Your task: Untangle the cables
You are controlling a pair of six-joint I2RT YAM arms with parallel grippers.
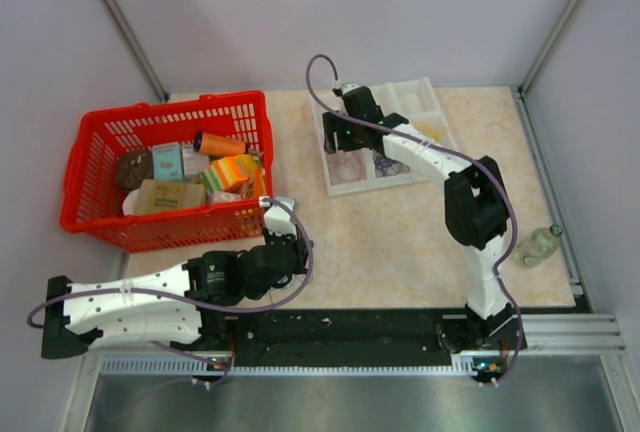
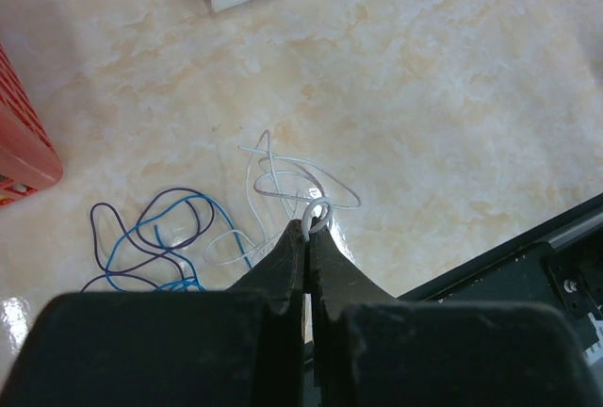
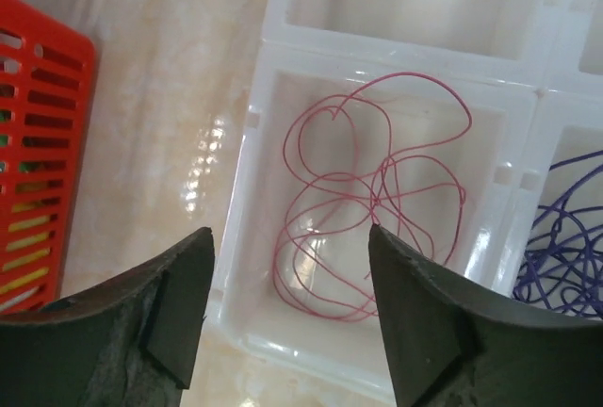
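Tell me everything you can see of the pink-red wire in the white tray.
The thin pink-red wire lies loose in one compartment of the white plastic tray, curled into several overlapping loops, one bend heart-shaped at the far side. It looks smooth and springy and rests on the compartment floor. The right gripper stands open over it, touching nothing. A divider keeps it from the purple wire next door.

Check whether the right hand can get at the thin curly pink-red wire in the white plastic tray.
Probably yes: the right hand hangs open just above the thin curly pink-red wire, which lies alone in its white plastic tray compartment, nothing between.
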